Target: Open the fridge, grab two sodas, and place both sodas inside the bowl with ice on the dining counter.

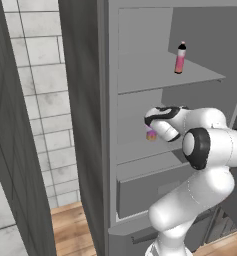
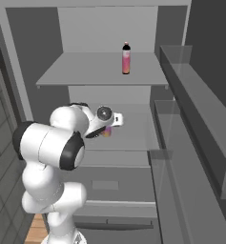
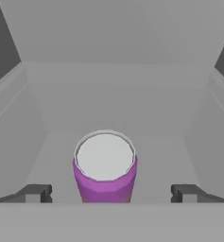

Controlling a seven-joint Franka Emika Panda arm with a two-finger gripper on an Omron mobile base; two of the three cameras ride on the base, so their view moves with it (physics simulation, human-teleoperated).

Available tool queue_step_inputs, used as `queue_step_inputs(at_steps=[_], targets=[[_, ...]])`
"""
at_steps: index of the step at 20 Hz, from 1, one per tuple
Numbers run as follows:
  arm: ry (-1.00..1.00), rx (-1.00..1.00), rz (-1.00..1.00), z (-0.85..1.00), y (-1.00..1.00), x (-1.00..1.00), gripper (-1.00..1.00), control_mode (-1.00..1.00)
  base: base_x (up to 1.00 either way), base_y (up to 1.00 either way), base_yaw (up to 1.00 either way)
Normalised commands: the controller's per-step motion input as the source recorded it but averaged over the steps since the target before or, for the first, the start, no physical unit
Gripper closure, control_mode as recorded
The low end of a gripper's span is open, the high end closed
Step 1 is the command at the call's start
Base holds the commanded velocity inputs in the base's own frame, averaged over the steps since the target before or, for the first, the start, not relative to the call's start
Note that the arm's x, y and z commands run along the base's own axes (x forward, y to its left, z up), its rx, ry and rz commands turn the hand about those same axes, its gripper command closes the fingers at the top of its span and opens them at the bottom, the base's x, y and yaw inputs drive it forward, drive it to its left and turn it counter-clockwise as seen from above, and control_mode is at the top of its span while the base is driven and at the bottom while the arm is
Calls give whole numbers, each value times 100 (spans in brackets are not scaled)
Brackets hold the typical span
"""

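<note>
The fridge (image 1: 140, 75) stands open, its grey shelves bare but for the two sodas. A slim pink bottle (image 1: 180, 58) (image 2: 126, 58) with a black cap stands upright on the upper shelf. On the middle shelf sits the short purple can (image 3: 105, 165) (image 1: 151, 134) (image 2: 106, 132), upright. My gripper (image 3: 111, 193) is open and reaches into the middle shelf. Its dark fingertips (image 3: 38, 193) stand wide on either side of the can, apart from it. The bowl with ice and the dining counter are out of view.
The open fridge door (image 2: 195, 119) with its glassy door shelves stands close on the right of the arm. A lower drawer (image 2: 105, 183) sits under the middle shelf. A tiled wall (image 1: 45, 100) and wooden floor (image 1: 70, 225) lie to the left.
</note>
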Motion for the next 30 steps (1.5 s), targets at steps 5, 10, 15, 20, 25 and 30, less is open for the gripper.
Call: queue_step_inputs(at_steps=[5,10,15,20,25,30], targets=[[1,0,0,-22,0,10,-100,-100,0,0,0],[0,0,0,-10,1,10,-100,-100,0,0,0],[1,0,0,-18,12,10,-100,-100,0,0,0],[1,0,0,-13,9,11,-100,-100,0,0,0],[1,0,0,-6,1,22,100,-100,0,0,0],[0,0,0,-7,0,18,100,-100,0,0,0]])
